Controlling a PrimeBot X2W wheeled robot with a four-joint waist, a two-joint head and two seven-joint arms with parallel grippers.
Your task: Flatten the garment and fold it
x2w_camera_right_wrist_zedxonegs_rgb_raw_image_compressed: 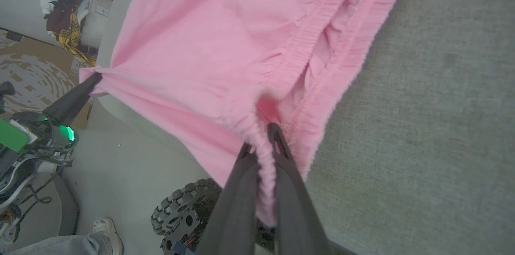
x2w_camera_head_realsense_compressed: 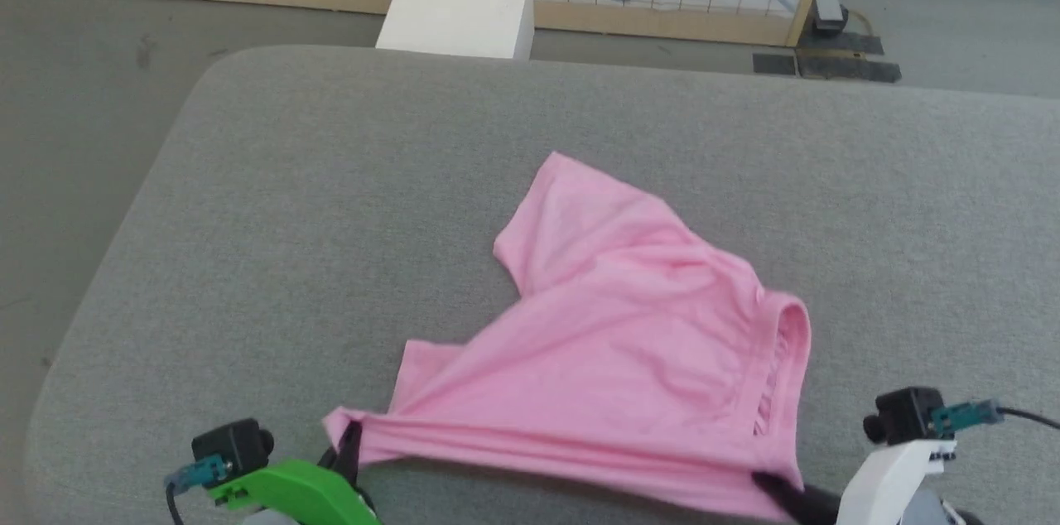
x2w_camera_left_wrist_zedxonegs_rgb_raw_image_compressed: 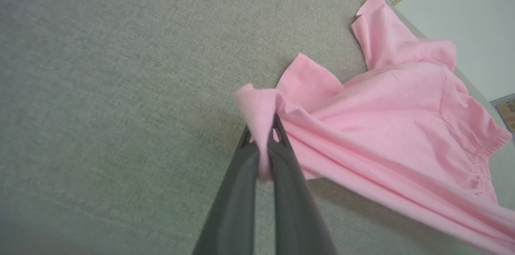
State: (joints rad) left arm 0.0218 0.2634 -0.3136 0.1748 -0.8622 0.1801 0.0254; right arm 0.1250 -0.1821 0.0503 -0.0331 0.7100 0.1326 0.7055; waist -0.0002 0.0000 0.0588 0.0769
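Bare table [x2w_camera_head_realsense_compressed: 273,202] lies open left of, beyond and right of the garment [x2w_camera_head_realsense_compressed: 629,326]; a white box [x2w_camera_head_realsense_compressed: 460,7] stands past the table's far edge.

A grey, cloth-covered table [x2w_camera_head_realsense_compressed: 315,194] has rounded corners. The garment [x2w_camera_head_realsense_compressed: 629,326] lies spread on it, wrinkled.

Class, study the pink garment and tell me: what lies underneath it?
The grey cushioned surface lies under the garment, whose near edge the left gripper and right gripper pinch. Anything beneath the cloth's middle is covered and cannot be seen.
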